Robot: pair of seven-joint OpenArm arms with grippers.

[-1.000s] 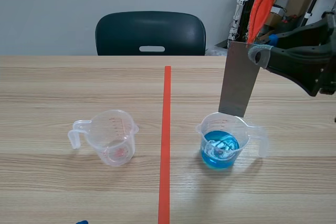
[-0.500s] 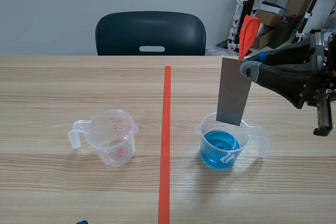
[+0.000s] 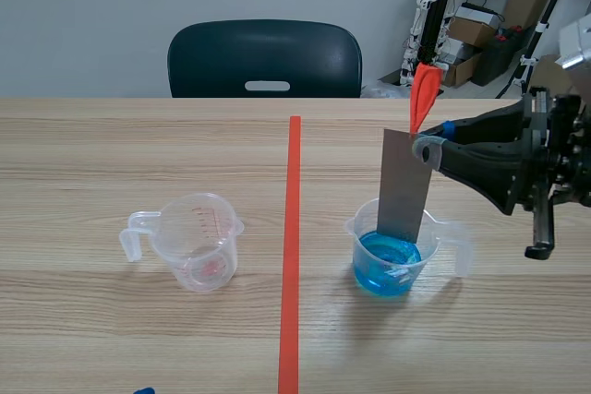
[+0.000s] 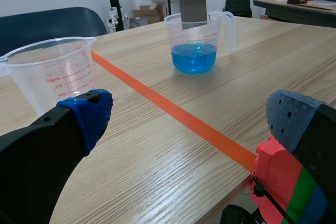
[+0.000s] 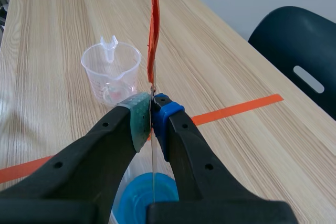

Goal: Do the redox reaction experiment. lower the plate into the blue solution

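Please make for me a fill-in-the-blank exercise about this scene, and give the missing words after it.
1. The right tool is ____ on the grey plate.
2. The plate's lower edge is inside the cup, just above the ____ liquid.
3. The left tool is ____ and holds nothing.
4. The other cup, with red markings, stands on the ____ arm's side of the tape line.

Missing words: shut; blue; open; left.
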